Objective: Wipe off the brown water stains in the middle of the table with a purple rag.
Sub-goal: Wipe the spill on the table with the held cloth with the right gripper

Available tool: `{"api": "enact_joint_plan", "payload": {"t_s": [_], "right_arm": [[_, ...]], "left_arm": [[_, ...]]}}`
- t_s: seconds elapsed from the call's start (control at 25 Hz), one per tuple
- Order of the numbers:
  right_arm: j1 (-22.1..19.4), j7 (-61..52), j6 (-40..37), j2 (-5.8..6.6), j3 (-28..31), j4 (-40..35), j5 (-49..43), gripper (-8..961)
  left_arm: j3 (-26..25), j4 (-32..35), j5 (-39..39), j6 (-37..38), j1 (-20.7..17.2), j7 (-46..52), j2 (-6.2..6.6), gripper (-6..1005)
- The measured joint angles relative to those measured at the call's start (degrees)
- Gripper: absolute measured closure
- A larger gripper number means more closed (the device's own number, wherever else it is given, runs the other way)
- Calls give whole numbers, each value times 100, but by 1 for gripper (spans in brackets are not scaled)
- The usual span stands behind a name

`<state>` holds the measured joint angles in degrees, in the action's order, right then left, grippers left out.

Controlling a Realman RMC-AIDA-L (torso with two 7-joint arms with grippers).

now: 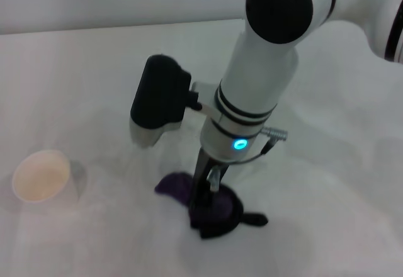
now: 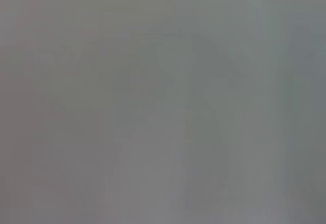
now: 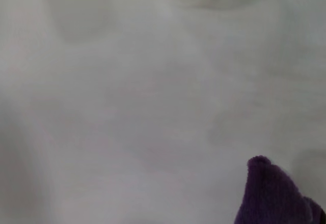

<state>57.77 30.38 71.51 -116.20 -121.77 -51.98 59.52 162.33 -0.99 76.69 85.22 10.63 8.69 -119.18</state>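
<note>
In the head view we see the right gripper (image 1: 210, 192) reaching straight down from the right arm, its fingers closed on the purple rag (image 1: 211, 206), which is bunched on the white table (image 1: 327, 182) at about six o'clock from the middle of the view. A black loop tab (image 1: 255, 220) sticks out of the rag toward three o'clock. A white paper cup (image 1: 41, 176) stands upright well apart, at about nine o'clock from the rag. We cannot make out any brown stain here (the arm covers much of the middle).

The left wrist view gives us only plain grey; the left gripper is not seen.

In the right wrist view a purple rag corner (image 3: 272, 196) rests on the pale tabletop.
</note>
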Motion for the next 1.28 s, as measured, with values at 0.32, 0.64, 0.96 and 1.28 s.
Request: {"api": "enact_joint_plan", "payload": {"t_s": [0.32, 0.64, 0.96, 1.28], "right_arm": [[-290, 278, 32, 33, 328, -22, -32, 875], [-937, 467, 557, 82, 2512, -185, -1939, 875], [-1139, 628, 717, 108, 4252, -98, -3642, 876], [-1204, 728, 444, 143, 4735, 318, -4061, 875]], "left_arm": [[1, 3, 5, -6, 1, -4, 10, 107], [-8, 3, 14, -6, 10, 16, 28, 107], [-9, 3, 14, -6, 9, 19, 18, 107], [-9, 3, 13, -5, 17, 19, 17, 107]]}}
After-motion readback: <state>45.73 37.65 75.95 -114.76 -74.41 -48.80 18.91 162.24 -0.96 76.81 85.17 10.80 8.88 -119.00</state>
